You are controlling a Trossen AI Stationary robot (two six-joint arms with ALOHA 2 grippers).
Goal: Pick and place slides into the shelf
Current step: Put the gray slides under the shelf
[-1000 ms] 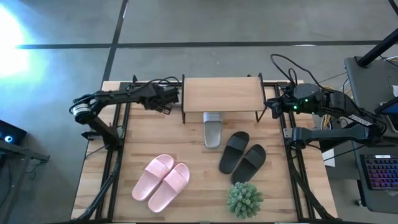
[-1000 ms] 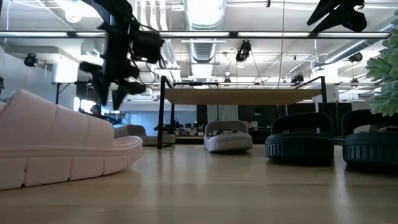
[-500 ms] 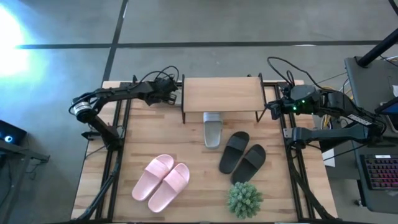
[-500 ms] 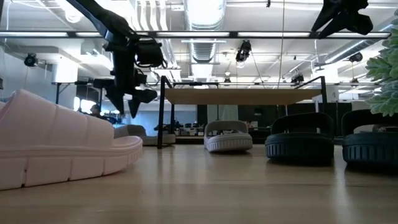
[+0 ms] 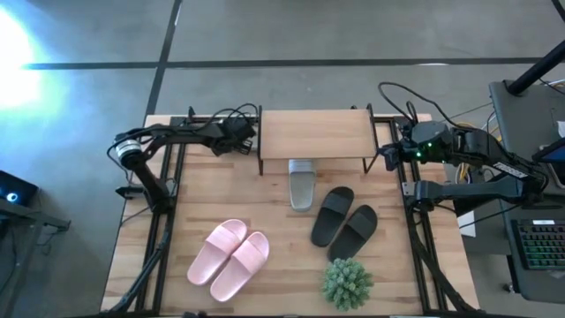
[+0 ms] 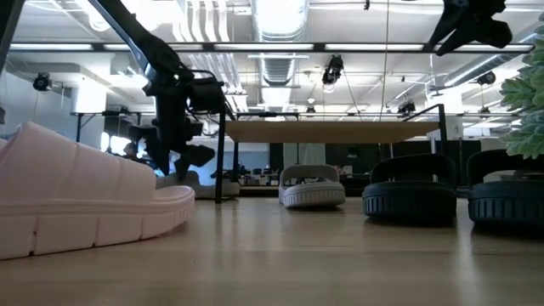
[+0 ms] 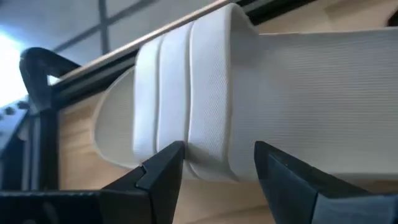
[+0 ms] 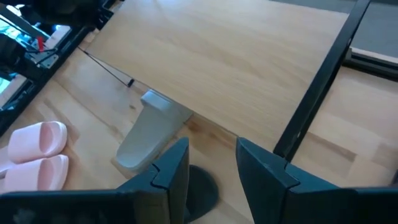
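A grey-white slide (image 7: 186, 93) lies on the table by the shelf's left leg and shows again in the low view (image 6: 204, 184); in the high view my left arm hides it. My left gripper (image 7: 217, 180) hangs open just above it, one finger on each side of its strap. That gripper also shows in the high view (image 5: 243, 138) and the low view (image 6: 189, 155). Another grey-white slide (image 5: 301, 184) lies half under the shelf (image 5: 313, 132). The black pair (image 5: 344, 217) and the pink pair (image 5: 229, 256) rest on their soles. My right gripper (image 8: 214, 168) waits open, high beside the shelf's right end (image 5: 386, 152).
A small green plant (image 5: 347, 283) stands near the table's front edge, right of the pink pair. Black frame rails run along both table sides. Cables trail behind both arms. A desk with a keyboard (image 5: 540, 247) stands off the table's right side.
My left gripper has come down and moved toward the shelf's left leg, tipping its fingers more steeply downward over the grey-white slide there. It has stayed open. The slides have not moved.
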